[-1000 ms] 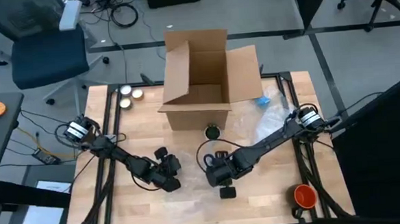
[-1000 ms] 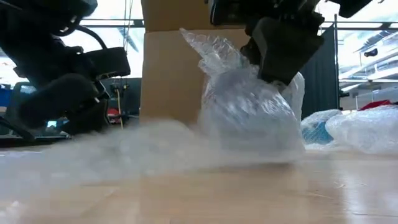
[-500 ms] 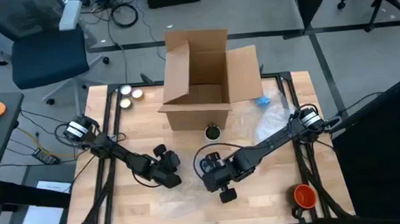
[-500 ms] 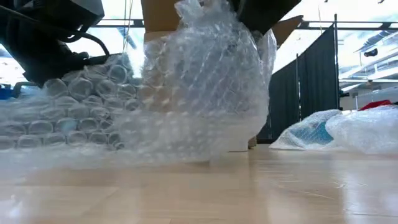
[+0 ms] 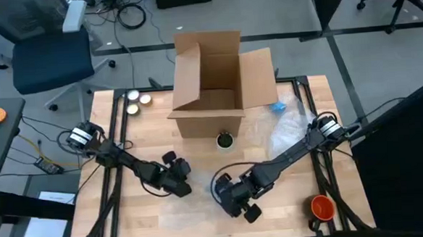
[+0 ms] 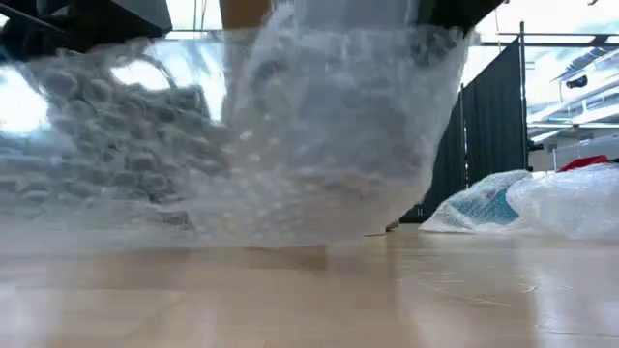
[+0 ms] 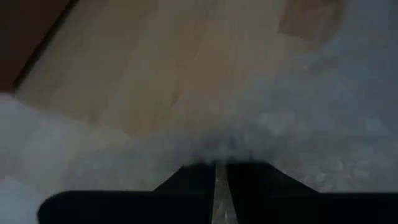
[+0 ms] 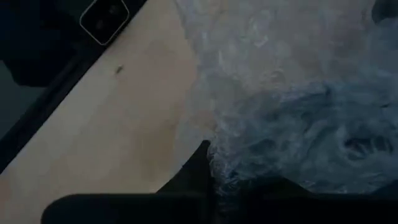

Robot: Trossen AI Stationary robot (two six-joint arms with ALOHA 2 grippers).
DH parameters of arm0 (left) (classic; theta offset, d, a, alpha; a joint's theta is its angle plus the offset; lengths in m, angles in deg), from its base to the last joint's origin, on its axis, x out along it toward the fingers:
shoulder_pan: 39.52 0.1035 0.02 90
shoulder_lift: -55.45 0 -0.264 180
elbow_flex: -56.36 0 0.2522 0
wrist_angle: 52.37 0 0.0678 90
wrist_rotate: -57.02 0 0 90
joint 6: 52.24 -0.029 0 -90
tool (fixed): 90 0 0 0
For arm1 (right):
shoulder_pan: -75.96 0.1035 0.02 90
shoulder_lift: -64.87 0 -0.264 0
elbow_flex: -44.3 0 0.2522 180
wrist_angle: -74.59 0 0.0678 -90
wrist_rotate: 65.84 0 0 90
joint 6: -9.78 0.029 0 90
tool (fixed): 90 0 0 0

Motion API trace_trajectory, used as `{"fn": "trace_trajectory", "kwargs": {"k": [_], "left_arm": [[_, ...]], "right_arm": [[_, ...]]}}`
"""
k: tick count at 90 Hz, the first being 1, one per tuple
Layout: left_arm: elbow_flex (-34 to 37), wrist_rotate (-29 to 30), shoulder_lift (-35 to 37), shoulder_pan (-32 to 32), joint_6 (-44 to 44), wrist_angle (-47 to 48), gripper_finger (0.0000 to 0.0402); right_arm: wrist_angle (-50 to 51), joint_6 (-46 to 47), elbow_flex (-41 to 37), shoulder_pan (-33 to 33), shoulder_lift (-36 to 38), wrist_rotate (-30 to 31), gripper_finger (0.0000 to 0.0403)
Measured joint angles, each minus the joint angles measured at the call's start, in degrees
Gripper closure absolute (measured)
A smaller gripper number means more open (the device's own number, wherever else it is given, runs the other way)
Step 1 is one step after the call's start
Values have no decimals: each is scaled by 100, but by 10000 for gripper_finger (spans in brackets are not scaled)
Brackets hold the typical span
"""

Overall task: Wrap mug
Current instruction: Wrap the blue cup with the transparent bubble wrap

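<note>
On my left a blue office chair (image 5: 48,51) stands on the grey floor beyond the wooden tabletop (image 5: 199,152). My left gripper (image 5: 177,184) is clenched on the bubble wrap (image 6: 290,145); my right gripper (image 5: 234,201) grasps it too. I can see a red-orange mug.

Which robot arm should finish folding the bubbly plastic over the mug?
Probably the right. The right gripper sits on the bubble wrap bundle and seems to grip it. The left gripper only pinches the sheet's edge, so it likely just steadies it.
</note>
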Motion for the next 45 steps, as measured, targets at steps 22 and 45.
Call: {"fn": "trace_trajectory", "kwargs": {"k": [22, 45], "left_arm": [[-11, 210, -11, 209, -317, -133, 379], [-307, 273, -39, 546, -1045, -170, 379]], "right_arm": [[-313, -143, -222, -1, 0, -10, 399], [-322, -358, -391, -11, 0, -22, 399]]}}
